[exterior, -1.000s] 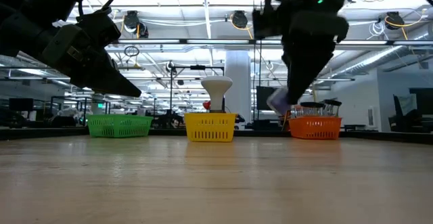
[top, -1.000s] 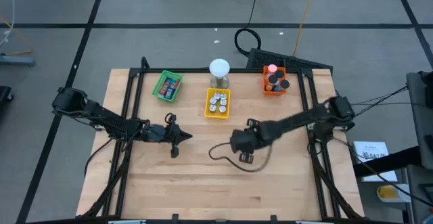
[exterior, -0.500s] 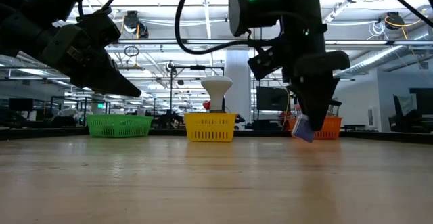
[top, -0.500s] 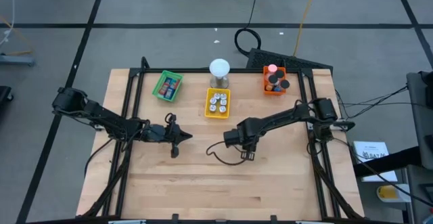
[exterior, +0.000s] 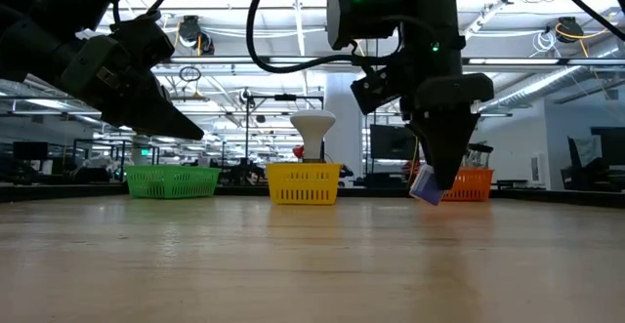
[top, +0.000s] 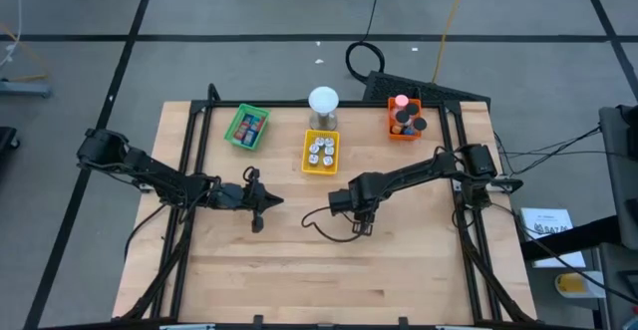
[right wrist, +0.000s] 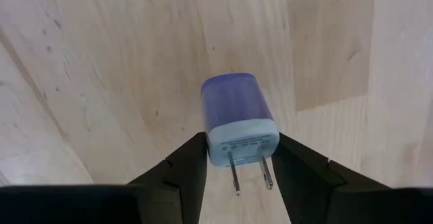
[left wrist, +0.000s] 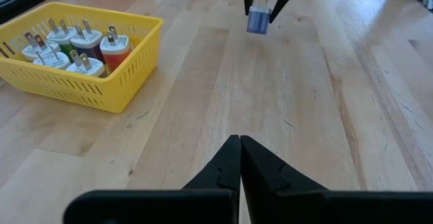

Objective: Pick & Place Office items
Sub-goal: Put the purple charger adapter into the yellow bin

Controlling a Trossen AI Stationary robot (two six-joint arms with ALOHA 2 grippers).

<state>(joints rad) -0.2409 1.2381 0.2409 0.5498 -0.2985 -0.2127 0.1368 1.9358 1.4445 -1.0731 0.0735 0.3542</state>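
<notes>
**A:** Where's your right tool point(exterior: 430, 188), and what's in it?

**B:** It hangs over the middle of the counter point(top: 299, 270), fingers pointing down, clamped on a blue plug point(right wrist: 238, 119). The fingers press the white end of the body from both sides. The prongs point back toward the wrist, so the blue end faces the counter. In the low view the plug point(exterior: 425, 185) sits tilted and looks just clear of the wood, not resting on it.

**A:** So which way do you go from here?

**B:** To the far side and slightly left. The yellow tray point(top: 320, 152) stands at the far edge, near the middle, and it already holds plugs point(left wrist: 74, 47) of the same kind, prongs up. My judgement is that your plug belongs there. The green tray point(top: 247, 127) is farther left, the orange tray point(top: 404, 119) far right.

**A:** Long axis?

**B:** Roughly upright, along your fingers, leaning a little. That matches how the others stand, so no turn of the wrist looks needed; lift first to clear the tray wall.

**A:** And the left arm?

**B:** The left tool point(left wrist: 239, 158) is clenched on nothing, waiting at the left of the counter. The right arm is nearer and already has the plug, so it stays yours.
</notes>
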